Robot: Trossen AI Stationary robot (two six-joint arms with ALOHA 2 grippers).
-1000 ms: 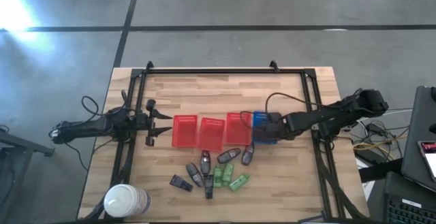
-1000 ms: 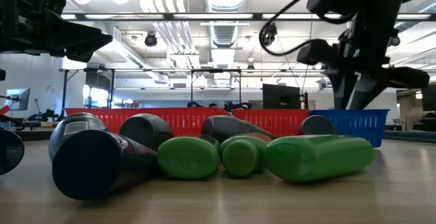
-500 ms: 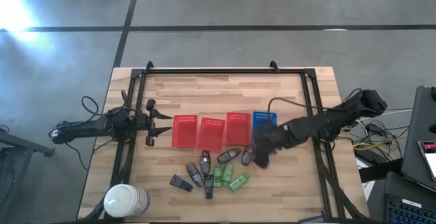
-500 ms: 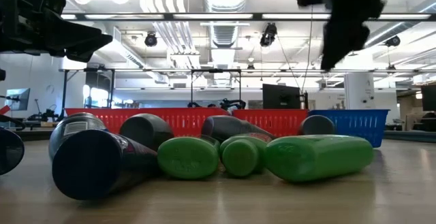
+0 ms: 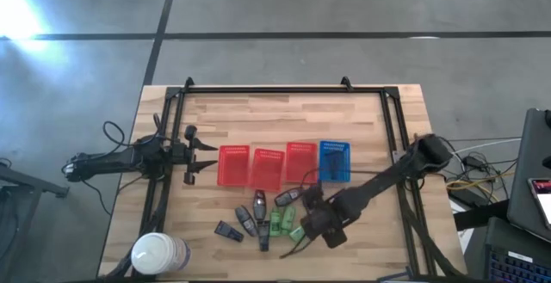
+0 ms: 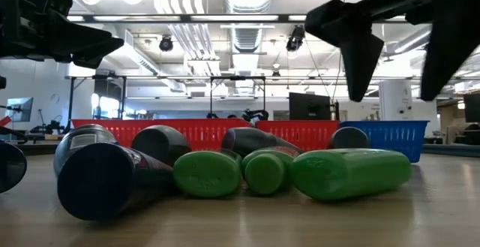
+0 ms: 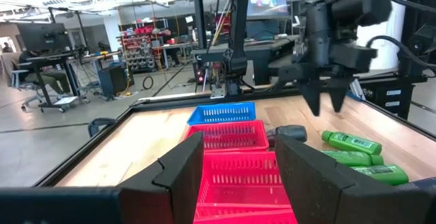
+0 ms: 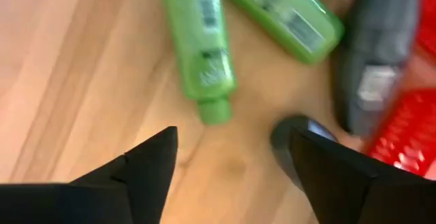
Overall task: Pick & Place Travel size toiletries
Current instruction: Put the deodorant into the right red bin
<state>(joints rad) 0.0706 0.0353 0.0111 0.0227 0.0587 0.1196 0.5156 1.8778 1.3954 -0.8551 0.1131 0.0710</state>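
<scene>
The travel size toiletries (image 5: 269, 215), dark grey and bright green small bottles, lie on their sides in a loose pile on the wooden table, near the front of the red baskets (image 5: 267, 166). My right gripper (image 8: 231, 163) hovers open over the pile's right side, above the green bottles (image 8: 204, 47), with nothing between its fingers. It also shows in the low view (image 6: 401, 59), well above the bottles (image 6: 349, 173). My left gripper (image 5: 203, 158) waits open at the table's left, level, pointing toward the red baskets (image 7: 231, 139).
A blue basket (image 5: 334, 160) stands at the right end of the row of three red ones. A large white roll (image 5: 159, 253) stands at the near left corner. A black frame (image 5: 267, 90) runs along the table's far and side edges.
My right gripper has swung from above the blue basket toward the table's near edge and somewhat left, coming over the green bottles. Its fingers have spread wider apart. The bottles on the table have not moved.
</scene>
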